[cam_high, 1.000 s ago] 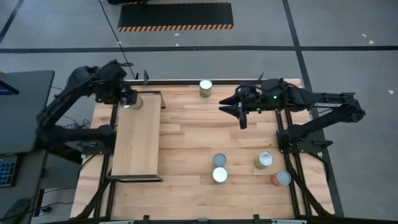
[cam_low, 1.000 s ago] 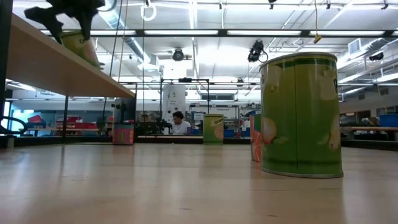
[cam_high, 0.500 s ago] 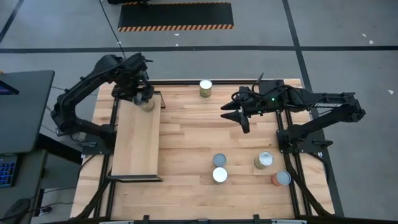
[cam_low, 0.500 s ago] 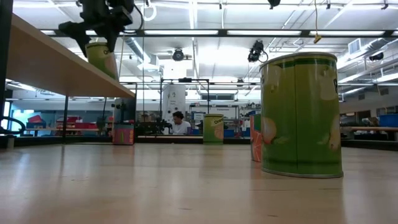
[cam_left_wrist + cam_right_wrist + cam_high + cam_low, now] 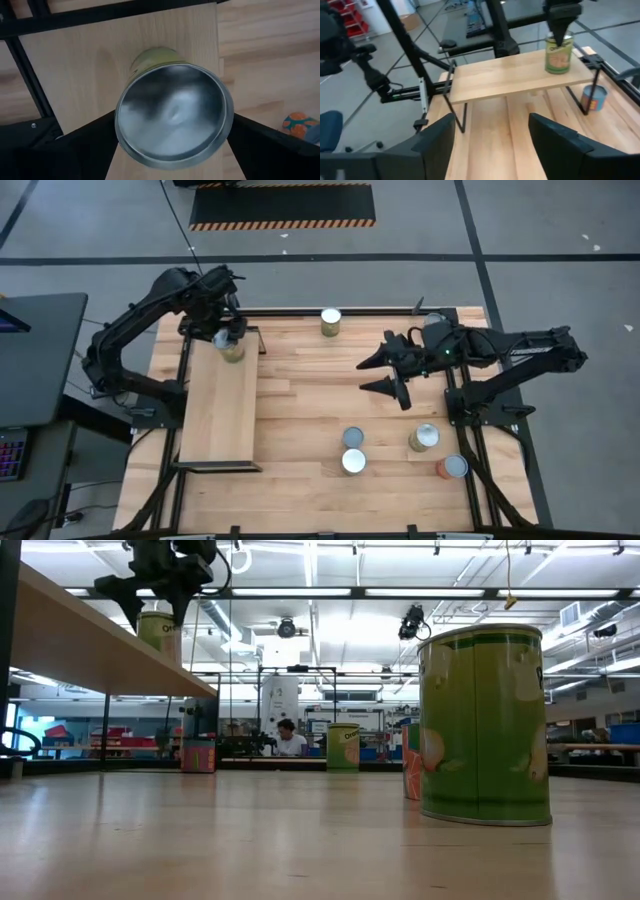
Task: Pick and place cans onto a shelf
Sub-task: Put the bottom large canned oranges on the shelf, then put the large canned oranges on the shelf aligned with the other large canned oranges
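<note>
The left gripper (image 5: 229,340) is seen at the far end of the shelf (image 5: 220,412), poised directly over an olive-green can (image 5: 233,352) that stands upright on the board. In the left wrist view, the can's shiny top (image 5: 174,115) fills the space between the two dark fingers (image 5: 85,145), which are spread to either side of it; whether the pads are touching the tin cannot be told. From the low view, that can (image 5: 160,635) is set on the board with the gripper (image 5: 150,590) just above its rim.

The right gripper (image 5: 384,373) is held over the middle of the tabletop (image 5: 300,405), its fingers parted with nothing between them. Well ahead of those fingers, in the right wrist view, the shelf (image 5: 520,75) and its can (image 5: 558,54) are seen.

Another can (image 5: 331,321) is found at the table's far edge. Four more are grouped at the near right: two silver-topped ones (image 5: 353,450) side by side, an olive one (image 5: 424,438), and an orange-red one (image 5: 452,468) near the corner
</note>
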Robot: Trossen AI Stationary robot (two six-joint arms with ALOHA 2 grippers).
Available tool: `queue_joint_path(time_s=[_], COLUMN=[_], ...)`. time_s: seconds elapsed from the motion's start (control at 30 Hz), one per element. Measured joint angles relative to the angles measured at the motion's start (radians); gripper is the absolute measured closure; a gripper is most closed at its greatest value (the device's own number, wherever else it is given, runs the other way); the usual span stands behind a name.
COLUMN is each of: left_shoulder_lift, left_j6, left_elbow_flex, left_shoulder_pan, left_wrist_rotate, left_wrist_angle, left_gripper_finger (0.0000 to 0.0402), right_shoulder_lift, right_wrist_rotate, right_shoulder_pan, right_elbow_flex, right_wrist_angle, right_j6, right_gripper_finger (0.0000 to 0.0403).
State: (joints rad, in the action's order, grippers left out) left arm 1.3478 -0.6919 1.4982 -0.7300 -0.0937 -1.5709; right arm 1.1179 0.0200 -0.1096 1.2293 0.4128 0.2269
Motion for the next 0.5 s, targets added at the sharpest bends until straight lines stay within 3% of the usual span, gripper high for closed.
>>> queue_joint_path(time_s=[0.3,0.5], left_shoulder_lift=[-0.014,-0.062], left_j6=[-0.018,-0.006], left_elbow_flex=[0.105,0.247], left_shoulder_pan=[0.027,0.035], left_wrist_rotate=[-0.005,0.034], left_wrist_angle=[0.001,0.002], left_gripper_finger=[0.0047,0.0047], right_shoulder_lift=[0.001,0.025], right_wrist_rotate=[-0.055,-0.215], right_shoulder_pan=[-0.032,0.004], right_elbow_flex=[0.000,-0.001], right_wrist_angle=[0.000,0.020], right_j6=[-0.090,-0.126], right_gripper_finger=[0.0097,0.0091])
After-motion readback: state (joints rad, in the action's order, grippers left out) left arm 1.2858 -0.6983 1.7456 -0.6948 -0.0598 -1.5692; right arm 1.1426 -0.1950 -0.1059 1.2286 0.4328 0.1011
